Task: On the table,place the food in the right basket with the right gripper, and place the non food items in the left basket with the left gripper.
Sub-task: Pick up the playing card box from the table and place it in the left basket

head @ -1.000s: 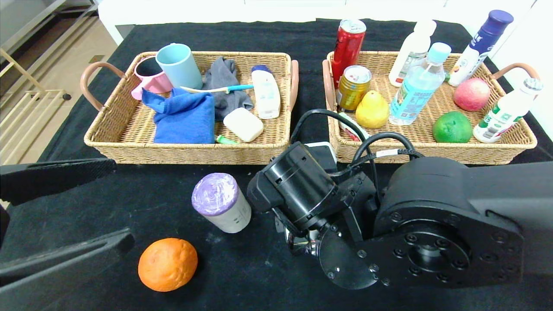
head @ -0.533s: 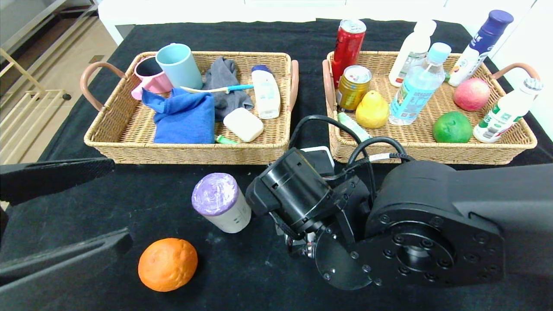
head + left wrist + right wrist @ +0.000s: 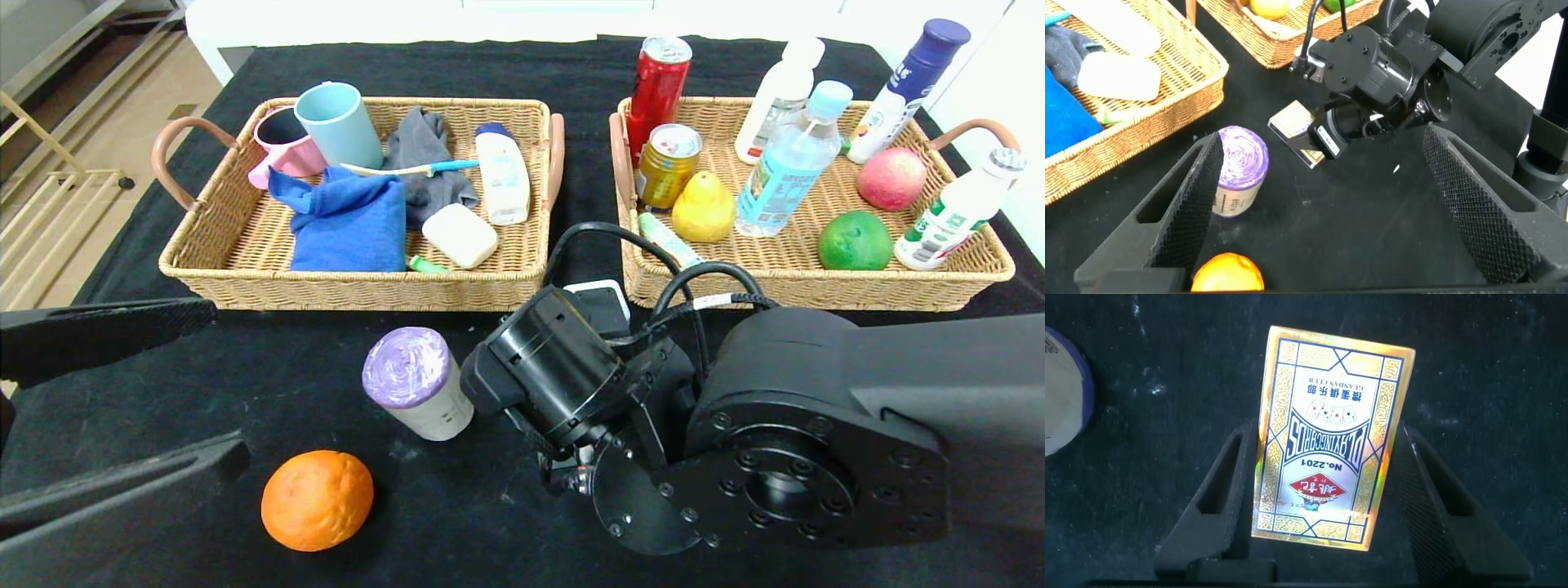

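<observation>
**Baskets nearly full, three things left on the surface**

Most of the sorting looks done. My left basket (image 3: 245, 245) already holds cups, cloths, a toothbrush, a soap bar and a lotion bottle; my right basket (image 3: 963, 278) holds cans, bottles, a pear, an apple and a green fruit. By my judgement three things remain on the black surface (image 3: 204, 359): a purple-topped roll (image 3: 416, 382) standing near the middle, an orange (image 3: 317, 499) lying nearer to me and to the left of it, and a box of playing cards (image 3: 1329, 433) just to the right of the roll.

My right gripper (image 3: 1323, 506) is low over the card box, its jaws spread wide on either side of the box and, as far as I can tell, not touching it or holding anything. The cards are not food, so by the task they would belong to my left arm; the orange is what my right one should take.

My left gripper (image 3: 1319, 188) hangs wide open and empty, with the roll and the orange showing between its fingers, well short of both.

The card box is a flat rectangle with a shiny gold border, a blue-and-white patterned face and a red emblem, lying face up.
</observation>
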Robot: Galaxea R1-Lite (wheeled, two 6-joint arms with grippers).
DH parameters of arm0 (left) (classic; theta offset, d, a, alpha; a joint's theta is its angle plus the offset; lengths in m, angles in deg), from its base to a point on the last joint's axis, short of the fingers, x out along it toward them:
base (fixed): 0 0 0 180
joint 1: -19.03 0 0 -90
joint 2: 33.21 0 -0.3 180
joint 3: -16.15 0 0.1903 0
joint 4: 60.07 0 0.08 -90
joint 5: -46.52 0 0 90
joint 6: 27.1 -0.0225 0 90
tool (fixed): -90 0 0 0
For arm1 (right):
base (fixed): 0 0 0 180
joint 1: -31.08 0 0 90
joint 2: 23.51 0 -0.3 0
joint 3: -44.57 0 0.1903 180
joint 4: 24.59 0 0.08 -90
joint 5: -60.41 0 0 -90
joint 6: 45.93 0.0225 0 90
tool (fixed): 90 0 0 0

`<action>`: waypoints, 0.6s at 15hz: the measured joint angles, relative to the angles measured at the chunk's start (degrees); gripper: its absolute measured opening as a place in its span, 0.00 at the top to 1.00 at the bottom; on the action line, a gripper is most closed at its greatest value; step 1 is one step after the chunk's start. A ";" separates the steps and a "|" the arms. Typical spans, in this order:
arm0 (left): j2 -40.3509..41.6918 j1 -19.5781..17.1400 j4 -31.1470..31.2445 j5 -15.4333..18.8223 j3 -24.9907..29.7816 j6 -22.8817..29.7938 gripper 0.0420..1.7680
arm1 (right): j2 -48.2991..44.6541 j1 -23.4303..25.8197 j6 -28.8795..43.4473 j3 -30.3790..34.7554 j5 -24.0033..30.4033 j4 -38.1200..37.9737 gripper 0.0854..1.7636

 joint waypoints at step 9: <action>0.09 0.00 -0.02 0.00 -0.06 -0.04 0.00 | 0.05 -0.01 -0.02 0.00 0.01 -0.06 0.41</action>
